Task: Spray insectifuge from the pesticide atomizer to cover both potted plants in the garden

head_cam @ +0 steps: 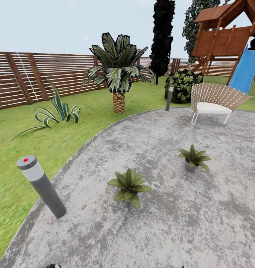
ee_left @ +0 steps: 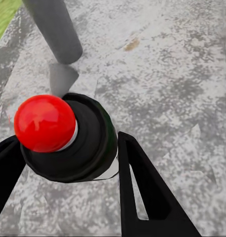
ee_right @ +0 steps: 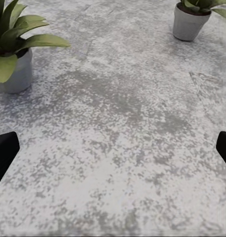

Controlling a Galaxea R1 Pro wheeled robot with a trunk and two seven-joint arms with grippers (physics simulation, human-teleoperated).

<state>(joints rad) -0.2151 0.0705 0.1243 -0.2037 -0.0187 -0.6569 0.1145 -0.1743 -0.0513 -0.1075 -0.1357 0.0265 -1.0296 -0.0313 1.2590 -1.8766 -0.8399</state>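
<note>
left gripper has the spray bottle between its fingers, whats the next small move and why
Probably swing the left gripper toward the nearer potted plant. The spray bottle sits between its fingers, but it faces the bollard lamp and bare patio, not leaves. Both plants stand further ahead on the patio, the second potted plant beyond, and look unsprayed.

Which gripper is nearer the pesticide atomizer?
Left. The left gripper has its fingers either side of the pesticide atomizer. The right gripper hangs open over bare patio, facing the potted plants.

Grey stone patio (head_cam: 172, 230) bears two potted plants (head_cam: 129, 185) and a bollard lamp (head_cam: 41, 186).
</note>
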